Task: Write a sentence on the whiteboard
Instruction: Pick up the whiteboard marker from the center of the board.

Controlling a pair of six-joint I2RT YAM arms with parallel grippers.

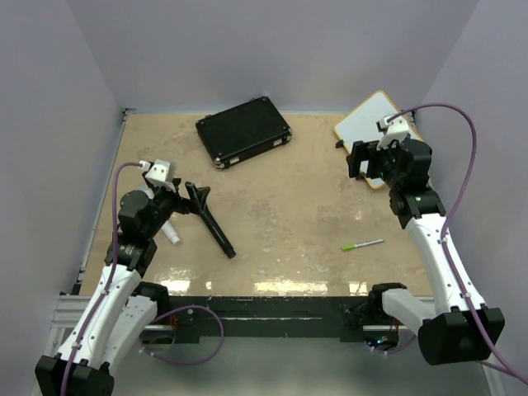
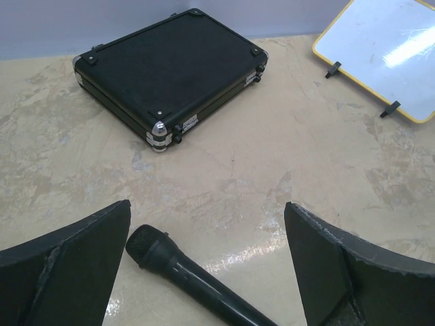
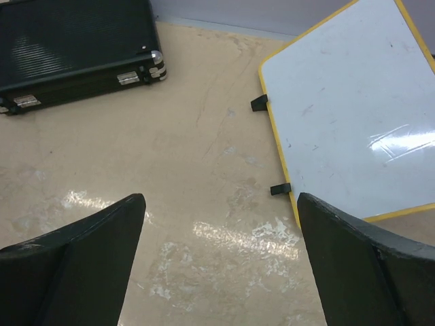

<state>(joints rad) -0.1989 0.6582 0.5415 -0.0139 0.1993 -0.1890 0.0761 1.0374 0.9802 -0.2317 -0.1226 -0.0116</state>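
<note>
Hanging over the table [image 1: 289, 206], the left gripper [image 2: 207, 210] and the right gripper [image 3: 221, 200] are spread, empty. The whiteboard [image 3: 346, 115] lies just beyond the right one

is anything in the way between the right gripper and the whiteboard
Nothing visible does. The right gripper is open over bare table, with the whiteboard just ahead on the right of its wrist view. The black case lies well off to the left.

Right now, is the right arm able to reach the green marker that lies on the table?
Probably yes. The green marker lies alone on the table, close to the right arm, with nothing on or against it. The right tool is open and empty, near the whiteboard.
</note>
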